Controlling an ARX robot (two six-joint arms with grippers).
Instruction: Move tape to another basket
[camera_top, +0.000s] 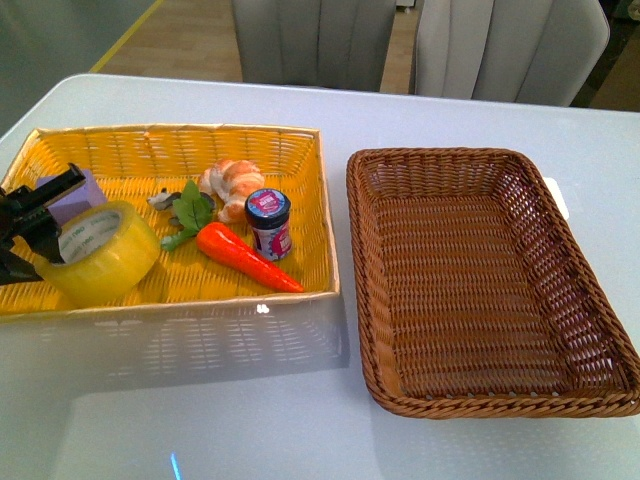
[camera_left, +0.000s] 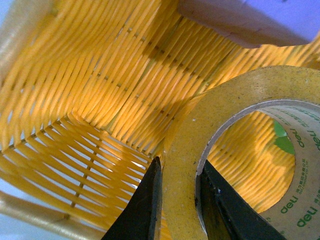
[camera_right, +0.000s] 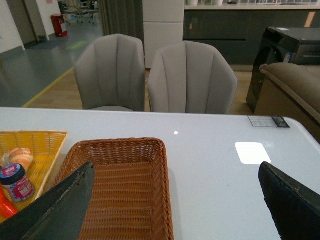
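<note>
Pinched the wall of the wide translucent yellowish tape roll (camera_top: 105, 255) in the left gripper (camera_top: 35, 215), arm cut off, inside the bright yellow woven basket (camera_top: 230, 130), half hiding a purple block (camera_top: 75, 195). Held the right gripper (camera_right: 176, 167) splayed, empty, near the dark brown wicker basket (camera_top: 440, 155).

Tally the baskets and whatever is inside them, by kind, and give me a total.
Baskets: 2, the yellow basket and the brown basket
Tape rolls: 1, the tape
Jars: 1, the jar
Blocks: 1, the purple cube
Food items: 3, the carrot, the bread, the leafy green
Total: 8, leaving out a small grey piece too small to identify.
</note>
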